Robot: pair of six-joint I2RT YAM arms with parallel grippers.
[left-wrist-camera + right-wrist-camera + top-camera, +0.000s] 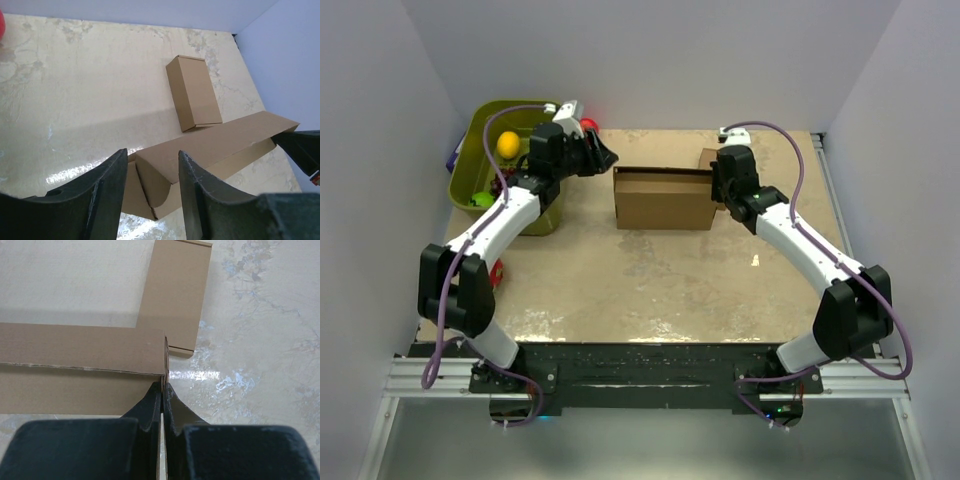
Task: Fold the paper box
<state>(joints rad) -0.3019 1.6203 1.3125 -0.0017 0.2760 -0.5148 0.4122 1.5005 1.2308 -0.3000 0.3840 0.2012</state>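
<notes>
Right fingers [149, 407] pinch paper box [80, 347], green bin [470, 165] holds likely fruit [508, 145]

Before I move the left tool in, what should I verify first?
1. Right tool shut on the paper box at its right end: ok.
2. Left tool open: ok.
3. Left tool touching the paper box: not ok, it hangs short of the left end.
4. Left end closed: not ok, it stands open.
5. Small box clear of the paper box: cannot tell, it lies close behind.
</notes>
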